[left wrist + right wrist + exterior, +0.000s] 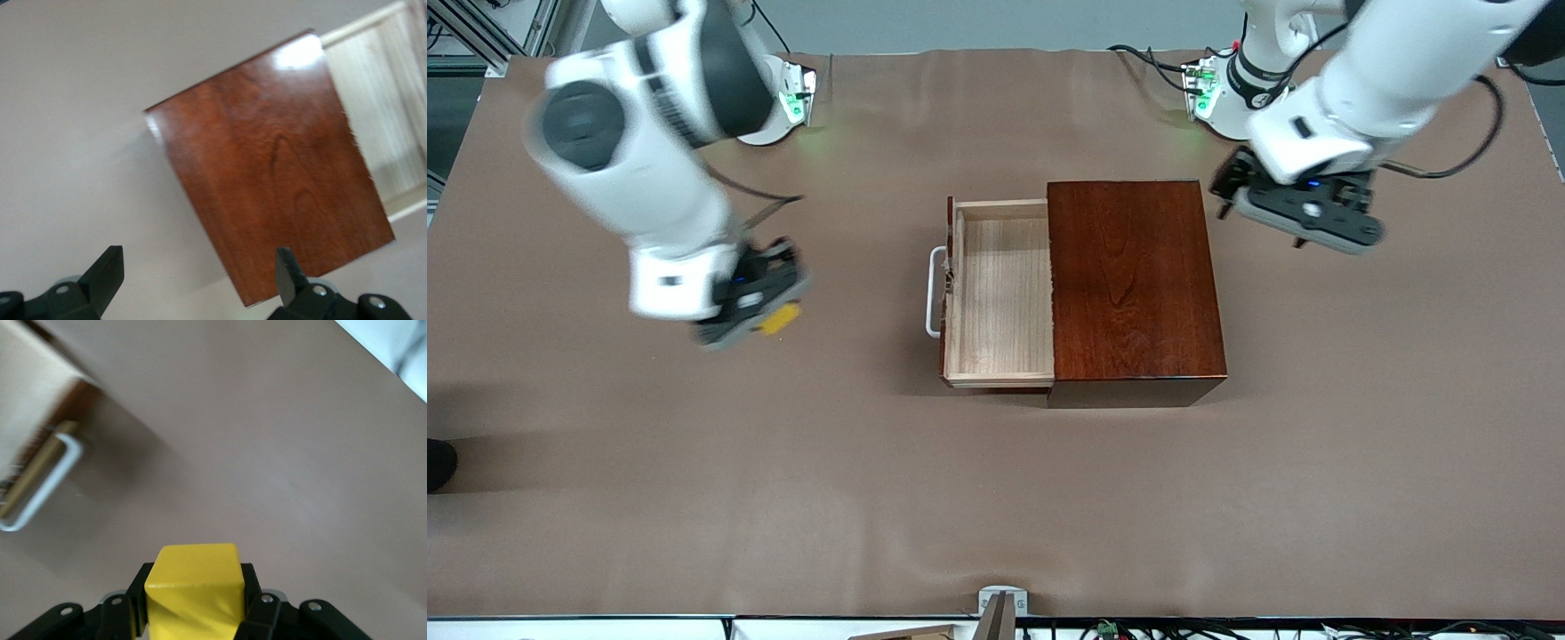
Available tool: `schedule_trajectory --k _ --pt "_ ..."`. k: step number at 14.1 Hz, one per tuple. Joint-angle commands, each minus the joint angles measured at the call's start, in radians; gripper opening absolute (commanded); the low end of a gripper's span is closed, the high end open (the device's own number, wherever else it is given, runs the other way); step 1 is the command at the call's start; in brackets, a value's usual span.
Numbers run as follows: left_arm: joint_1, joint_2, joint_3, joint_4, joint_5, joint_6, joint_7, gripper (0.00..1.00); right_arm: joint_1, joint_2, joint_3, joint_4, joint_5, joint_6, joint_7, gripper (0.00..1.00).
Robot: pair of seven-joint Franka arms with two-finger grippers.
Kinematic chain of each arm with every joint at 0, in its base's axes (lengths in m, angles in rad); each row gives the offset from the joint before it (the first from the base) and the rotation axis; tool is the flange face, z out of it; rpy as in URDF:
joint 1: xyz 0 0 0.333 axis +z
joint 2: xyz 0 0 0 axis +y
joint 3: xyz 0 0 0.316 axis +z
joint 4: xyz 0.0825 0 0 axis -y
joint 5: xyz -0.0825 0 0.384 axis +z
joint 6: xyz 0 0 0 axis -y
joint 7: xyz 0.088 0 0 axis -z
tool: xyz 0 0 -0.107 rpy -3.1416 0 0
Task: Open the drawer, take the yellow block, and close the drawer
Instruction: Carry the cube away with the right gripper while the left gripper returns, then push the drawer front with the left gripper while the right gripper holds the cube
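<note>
Right gripper clamps small bright yellow cube over bare table, away from open pale-wood drawer. Set cube down level before releasing. Left gripper moves, fingers wide.

- The wooden box is dark reddish-brown wood with visible grain, polished glossy; it throws back a bright glare in the left wrist view.
- The drawer, at 9 o'clock of the box, is pale unvarnished-looking wood, matt, with fine straight grain.
- Its handle looks smooth and white, with a slight sheen.
- The yellow block has plain, smooth, matt faces.
- The table is covered with a matt brown sheet, faintly rippled.
- The fingers of the left gripper look like matt black plastic.
- The arm shells look like glossy white plastic.
</note>
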Motion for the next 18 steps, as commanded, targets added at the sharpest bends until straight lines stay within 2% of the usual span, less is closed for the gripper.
schedule_trajectory --k 1,3,6,10,12,15,18 --pt "-0.013 0.074 -0.091 0.067 -0.015 0.015 0.048 1.00 -0.119 -0.029 0.024 -0.059 0.006 0.014 0.018 0.00" --pt "-0.051 0.177 -0.137 0.159 -0.015 0.018 0.137 1.00 -0.188 -0.021 0.024 -0.074 0.006 0.014 0.019 0.00" --pt "-0.184 0.322 -0.136 0.288 -0.006 0.045 0.230 1.00 -0.271 -0.003 0.022 -0.108 0.041 0.039 0.030 0.00" --pt "-0.353 0.442 -0.124 0.299 0.046 0.237 0.310 1.00 -0.296 0.047 0.021 -0.108 0.041 0.063 0.163 0.00" --pt "-0.421 0.484 -0.090 0.308 0.048 0.320 0.317 1.00 -0.321 0.081 0.021 -0.110 0.041 0.091 0.213 0.00" --pt "-0.555 0.562 0.029 0.354 0.048 0.413 0.410 1.00 -0.374 0.130 0.021 -0.120 0.041 0.158 0.216 0.00" --pt "-0.639 0.625 0.108 0.359 0.048 0.508 0.422 1.00 -0.405 0.195 0.022 -0.123 0.043 0.224 0.245 0.00"
